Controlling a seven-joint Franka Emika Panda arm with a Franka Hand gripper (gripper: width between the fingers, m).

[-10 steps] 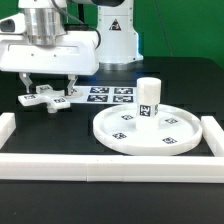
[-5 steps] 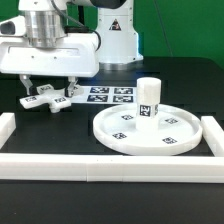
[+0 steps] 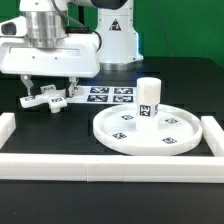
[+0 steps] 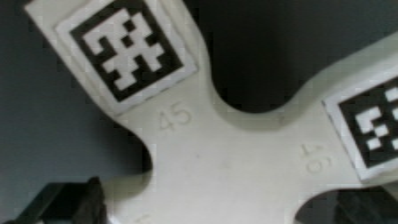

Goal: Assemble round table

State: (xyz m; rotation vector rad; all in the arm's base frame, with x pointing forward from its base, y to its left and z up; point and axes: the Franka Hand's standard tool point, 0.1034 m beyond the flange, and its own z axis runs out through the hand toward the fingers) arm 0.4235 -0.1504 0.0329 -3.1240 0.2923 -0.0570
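The Panda arm is hanging low over the exterior view's left side of the black bench, and its tool is sitting with its jaws spread wide, one dark finger on each side of the cross-shaped base. That base is propped on the short stub under its hub, right beneath the tool, its tagged arms poking out toward the marker board just beside it. Whether the fingers are touching the base, I cannot tell. The wrist view is filling up with the base: two white arms are meeting at the hub, each carrying a black-and-white tag, with small raised numbers showing near the join, and a dark finger is peeking in at one corner. Over on the exterior view's right, the round rimmed disc is lying flat with its tags facing up. The short cylindrical leg is standing upright on it near the centre. White border rails are framing the bench along the front and both sides, and the disc is resting close to the front one.
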